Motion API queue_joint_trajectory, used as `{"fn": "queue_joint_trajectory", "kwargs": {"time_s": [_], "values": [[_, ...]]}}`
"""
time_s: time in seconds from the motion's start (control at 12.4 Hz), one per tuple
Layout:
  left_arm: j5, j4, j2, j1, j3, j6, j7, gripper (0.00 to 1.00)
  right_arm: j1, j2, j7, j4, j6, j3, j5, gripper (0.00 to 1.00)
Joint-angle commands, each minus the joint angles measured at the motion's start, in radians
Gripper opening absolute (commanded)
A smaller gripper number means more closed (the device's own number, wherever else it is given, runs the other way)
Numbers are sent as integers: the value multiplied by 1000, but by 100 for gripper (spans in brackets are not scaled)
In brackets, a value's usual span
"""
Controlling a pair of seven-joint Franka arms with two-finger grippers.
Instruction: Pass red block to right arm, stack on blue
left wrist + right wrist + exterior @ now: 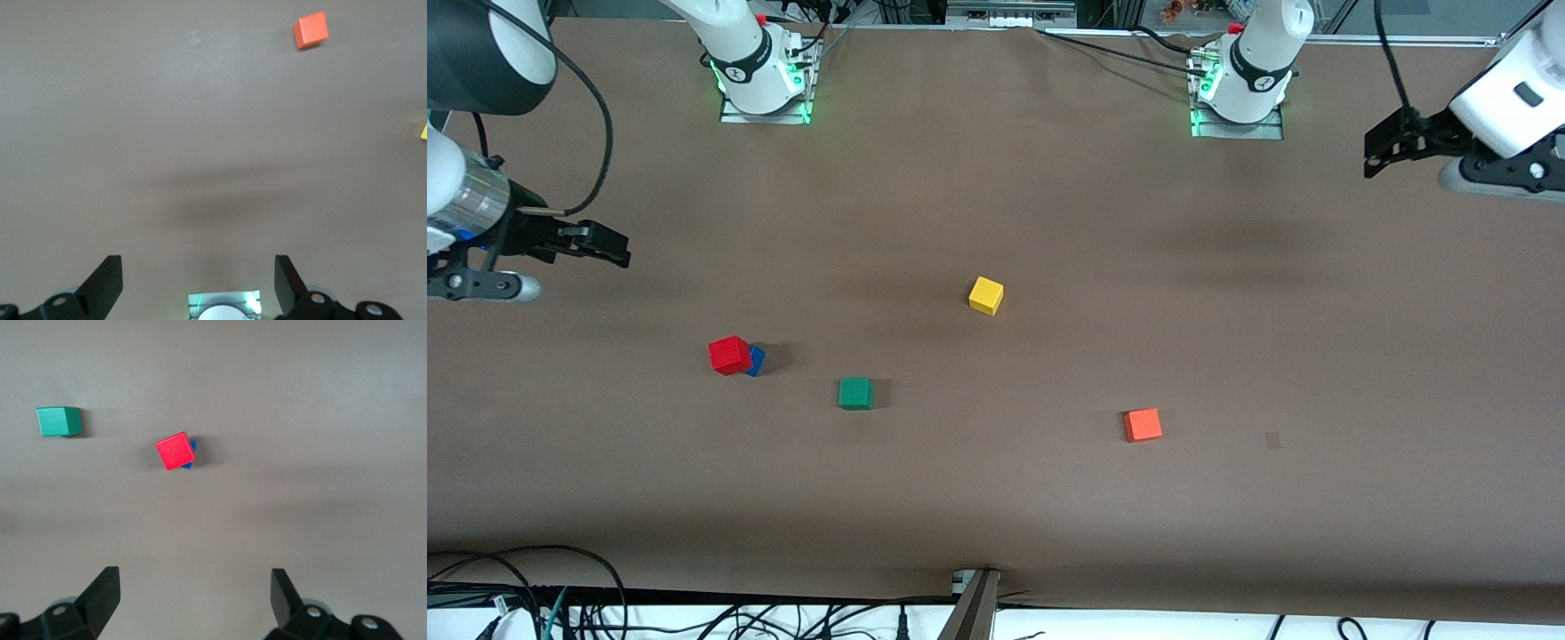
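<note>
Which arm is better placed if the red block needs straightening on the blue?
Right, probably. The red block sits on the blue, toward the right arm's end. The right gripper hangs open there; the left gripper waits open over the table's other end.

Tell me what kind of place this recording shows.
Most likely a robotics lab bench: two arm bases bolted along a brown-covered table, loose cables at its edge, and coloured test cubes such as the red block.
</note>
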Motion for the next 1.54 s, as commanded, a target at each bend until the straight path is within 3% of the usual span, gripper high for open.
{"fn": "queue_joint_trajectory", "kwargs": {"time_s": [0.0, 0.16, 0.24, 0.4, 0.49, 0.57, 0.73, 0.89, 0.97, 1.46], "values": [[-7, -104, -47, -35, 46, 88, -30, 100, -20, 48, -10, 118, -7, -8, 19, 100], [-7, -48, 23, -57, 75, 97, -31, 100, -13, 15, 2, 96, -8, 1, -33, 100], [-7, -19, 62, -57, 80, 97, -30, 100, -55, -23, -10, 79, -21, 55, -30, 100], [-5, -3, 79, -57, 87, 108, -30, 100, -235, -109, -13, -13, -47, 260, -27, 100], [-5, -5, 79, -57, 87, 115, -30, 100, -274, -140, 1, -61, -19, 288, -21, 100], [-5, -5, 77, -57, 87, 121, -30, 100, -276, -175, 2, -116, 31, 285, -15, 100], [-5, -3, 76, -57, 86, 125, -30, 100, -265, -227, 2, -194, 65, 220, 56, 100], [-7, -2, 76, -52, 84, 128, -28, 100, -209, -240, -2, -213, 71, 136, 53, 100], [-7, 0, 76, -51, 84, 128, -23, 100, -202, -237, -16, -211, 71, 121, 47, 100], [6, 2, 76, -20, 89, 140, 35, 100, -250, -217, -19, -201, 73, 150, 48, 100]]}}
